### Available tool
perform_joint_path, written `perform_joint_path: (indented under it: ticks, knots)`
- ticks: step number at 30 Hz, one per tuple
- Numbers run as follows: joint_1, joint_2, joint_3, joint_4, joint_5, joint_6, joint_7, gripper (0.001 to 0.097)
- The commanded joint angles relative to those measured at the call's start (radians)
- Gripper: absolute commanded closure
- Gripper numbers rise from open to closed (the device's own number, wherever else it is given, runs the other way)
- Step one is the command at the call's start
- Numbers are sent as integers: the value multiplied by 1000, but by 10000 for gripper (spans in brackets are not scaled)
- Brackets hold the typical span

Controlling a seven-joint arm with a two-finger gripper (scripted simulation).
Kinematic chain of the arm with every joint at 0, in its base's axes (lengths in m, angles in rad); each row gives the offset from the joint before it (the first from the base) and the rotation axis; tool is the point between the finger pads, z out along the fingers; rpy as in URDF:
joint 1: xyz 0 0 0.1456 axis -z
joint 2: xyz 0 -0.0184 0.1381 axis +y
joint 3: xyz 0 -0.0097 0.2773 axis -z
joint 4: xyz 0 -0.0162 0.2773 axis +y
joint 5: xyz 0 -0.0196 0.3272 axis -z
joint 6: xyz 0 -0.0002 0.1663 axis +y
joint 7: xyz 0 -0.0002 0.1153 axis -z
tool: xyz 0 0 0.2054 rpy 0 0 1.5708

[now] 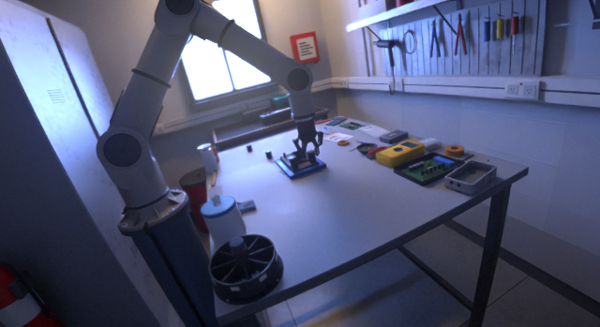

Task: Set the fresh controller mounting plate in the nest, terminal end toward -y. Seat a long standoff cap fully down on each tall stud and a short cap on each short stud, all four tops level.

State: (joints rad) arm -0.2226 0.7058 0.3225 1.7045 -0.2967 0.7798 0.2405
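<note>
A dark mounting plate (298,162) sits in the blue nest (301,167) near the middle of the table, with a dark cap (311,155) standing on its right side. My gripper (307,149) hangs straight down just above that cap, and it is open and holds nothing. Two small dark caps (268,154) (249,148) stand loose on the table to the left of the nest. The studs on the plate are too small and dim to tell apart.
An open grey box (470,176) sits at the table's right corner, next to a green circuit board (427,167) and a yellow meter (400,152). A black finned wheel (245,268) and a white jar (222,218) stand at the front left by my base.
</note>
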Motion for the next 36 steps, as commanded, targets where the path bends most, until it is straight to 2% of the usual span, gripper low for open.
perform_joint_path:
  ticks: [1, 8, 24, 36]
  knots:
    - [0, -3, 1, -1, 1, 2, 0, 461]
    - [-7, -27, 11, -7, 10, 32, -7, 461]
    - [-30, -107, 42, -39, 42, 144, -32, 461]
    - [-33, -117, 46, -44, 46, 159, -35, 461]
